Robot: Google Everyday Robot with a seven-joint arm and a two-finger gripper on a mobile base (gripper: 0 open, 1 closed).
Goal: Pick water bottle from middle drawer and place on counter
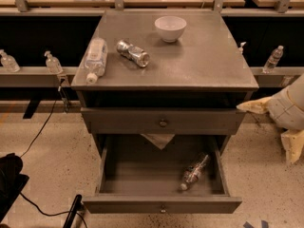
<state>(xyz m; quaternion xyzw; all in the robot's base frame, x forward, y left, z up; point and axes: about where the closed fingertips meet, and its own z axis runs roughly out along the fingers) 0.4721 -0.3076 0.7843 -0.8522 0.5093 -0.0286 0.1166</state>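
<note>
Pale gripper (251, 106) at the right edge of the frame, level with the shut top drawer (163, 122); wide open, empty. Grey counter (209, 65) across the upper middle, right half bare and good for the set-down, away from the big labelled bottle (95, 58), white bowl (170, 27) and crushed can (133, 53). Middle drawer (137, 175) pulled out at lower centre. Water bottle (194, 171) lying on its side in the drawer's right part, cap toward the front, near the right wall. Best to descend from above, grip across the ribbed body, mind that wall, lift straight up before swinging over.
</note>
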